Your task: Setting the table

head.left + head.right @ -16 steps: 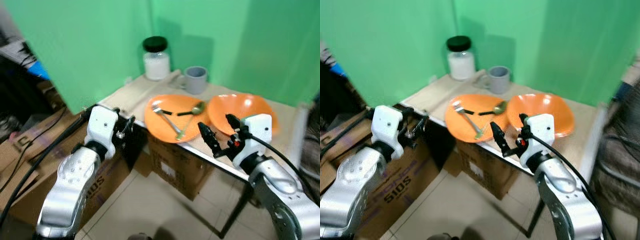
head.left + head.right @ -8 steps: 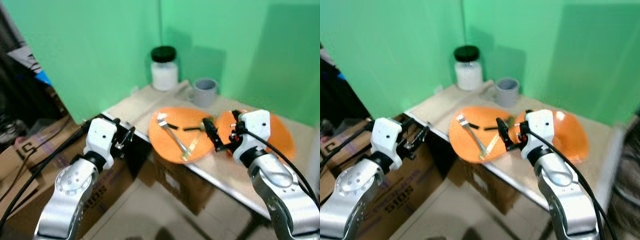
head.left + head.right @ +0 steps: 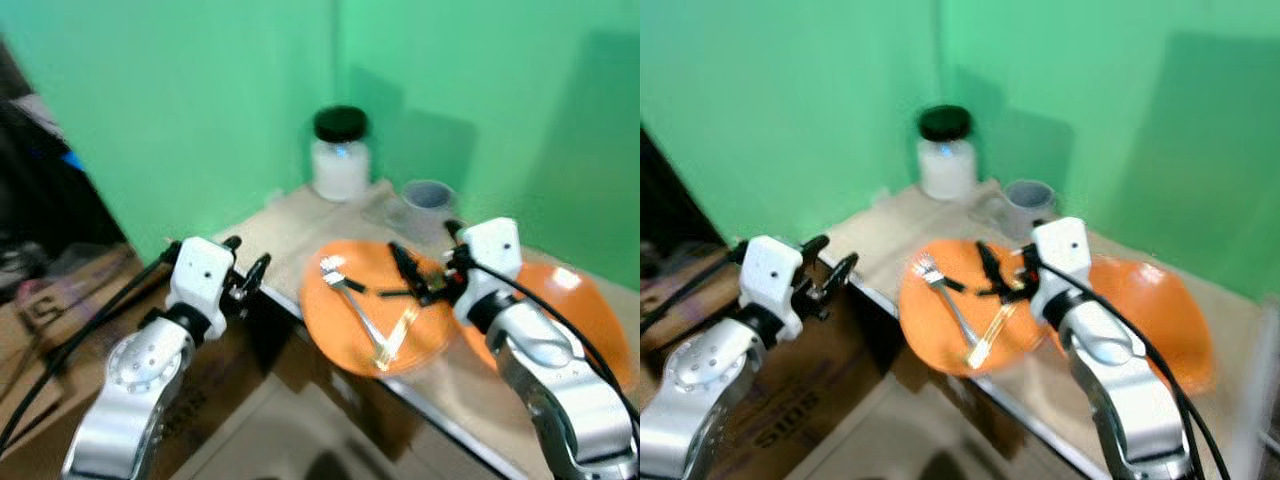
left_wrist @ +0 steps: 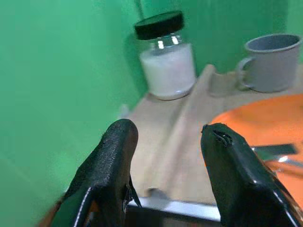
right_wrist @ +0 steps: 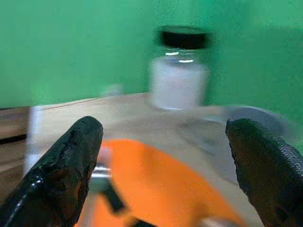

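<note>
Orange plate (image 3: 370,320) holds loose cutlery (image 3: 372,318); the right gripper (image 3: 415,277) (wide open, empty) could knock it. The left gripper (image 3: 245,272) hangs open, empty.

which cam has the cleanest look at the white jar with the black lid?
Left wrist view: the jar is close and sharp, lid and white contents clear. The right wrist view shows it blurred; both eye views show it small at the table's back.

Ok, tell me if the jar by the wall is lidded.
Lidded: the jar stands upright with its black lid seated on top.
</note>
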Available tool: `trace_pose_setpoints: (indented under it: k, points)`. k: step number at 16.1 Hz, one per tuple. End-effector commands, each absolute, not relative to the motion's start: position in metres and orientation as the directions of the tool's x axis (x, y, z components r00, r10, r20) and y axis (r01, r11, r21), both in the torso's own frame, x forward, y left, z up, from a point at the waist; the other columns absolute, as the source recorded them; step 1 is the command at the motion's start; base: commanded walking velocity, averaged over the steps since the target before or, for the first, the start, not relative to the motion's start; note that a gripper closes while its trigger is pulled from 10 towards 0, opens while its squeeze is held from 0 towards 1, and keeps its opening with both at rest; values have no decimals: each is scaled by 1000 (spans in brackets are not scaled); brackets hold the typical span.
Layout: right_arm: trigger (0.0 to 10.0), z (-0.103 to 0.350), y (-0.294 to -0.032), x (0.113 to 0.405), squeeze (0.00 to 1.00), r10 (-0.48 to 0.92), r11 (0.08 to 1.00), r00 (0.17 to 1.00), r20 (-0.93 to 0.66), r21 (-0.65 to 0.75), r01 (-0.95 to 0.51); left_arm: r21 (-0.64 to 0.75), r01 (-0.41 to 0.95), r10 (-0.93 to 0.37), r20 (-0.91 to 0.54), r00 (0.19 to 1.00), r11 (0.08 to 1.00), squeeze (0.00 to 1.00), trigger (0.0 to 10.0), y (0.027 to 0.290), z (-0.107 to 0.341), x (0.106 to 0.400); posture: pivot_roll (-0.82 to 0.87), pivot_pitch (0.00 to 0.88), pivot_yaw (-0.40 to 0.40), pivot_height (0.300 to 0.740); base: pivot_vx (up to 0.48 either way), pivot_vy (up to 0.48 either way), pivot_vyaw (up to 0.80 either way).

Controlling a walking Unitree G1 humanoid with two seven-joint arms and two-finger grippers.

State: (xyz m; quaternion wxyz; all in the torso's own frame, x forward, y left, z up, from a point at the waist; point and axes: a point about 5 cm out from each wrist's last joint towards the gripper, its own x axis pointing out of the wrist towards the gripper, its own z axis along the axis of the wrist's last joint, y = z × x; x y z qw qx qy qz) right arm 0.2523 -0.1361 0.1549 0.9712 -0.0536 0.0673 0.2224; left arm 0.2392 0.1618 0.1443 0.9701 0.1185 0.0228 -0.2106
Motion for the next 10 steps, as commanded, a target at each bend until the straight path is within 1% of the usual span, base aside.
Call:
trace_pose_setpoints:
  k: [1, 2, 3, 5, 7, 8, 9, 10]
  points:
    - [10000, 154, -128, 250, 0, 477, 866, 856, -199, -62, -497, 215, 445, -429, -119, 895, 869, 0, 10000, 164, 143, 236, 88, 0, 51, 740, 0, 0, 0]
    - [10000, 152, -128, 249, 0, 485, 858, 844, -229, -64, -510, 215, 465, -447, -131, 885, 859, 0, 10000, 163, 142, 234, 88, 0, 50, 740, 0, 0, 0]
    - [10000, 147, -125, 249, 0, 506, 843, 809, -300, -25, -537, 213, 517, -490, -169, 855, 829, 0, 10000, 163, 138, 229, 86, 0, 52, 740, 0, 0, 0]
    - [10000, 142, -118, 252, 0, 523, 833, 770, -365, 26, -553, 217, 559, -521, -210, 827, 800, 0, 10000, 165, 134, 223, 88, 0, 49, 740, 0, 0, 0]
    - [10000, 134, -107, 260, 0, 519, 836, 736, -434, 78, -543, 222, 597, -543, -262, 798, 771, 0, 10000, 170, 129, 214, 97, 0, 41, 740, 0, 0, 0]
    - [10000, 134, -107, 260, 0, 519, 836, 736, -434, 78, -543, 222, 597, -543, -262, 798, 771, 0, 10000, 170, 129, 214, 97, 0, 41, 740, 0, 0, 0]
    - [10000, 128, -99, 268, 0, 496, 847, 713, -495, 94, -524, 212, 641, -569, -315, 760, 738, 0, 10000, 175, 125, 205, 105, 0, 37, 740, 0, 0, 0]
    - [10000, 126, -97, 271, 0, 484, 851, 703, -521, 95, -516, 205, 659, -581, -335, 742, 724, 0, 10000, 177, 123, 202, 105, 0, 37, 740, 0, 0, 0]
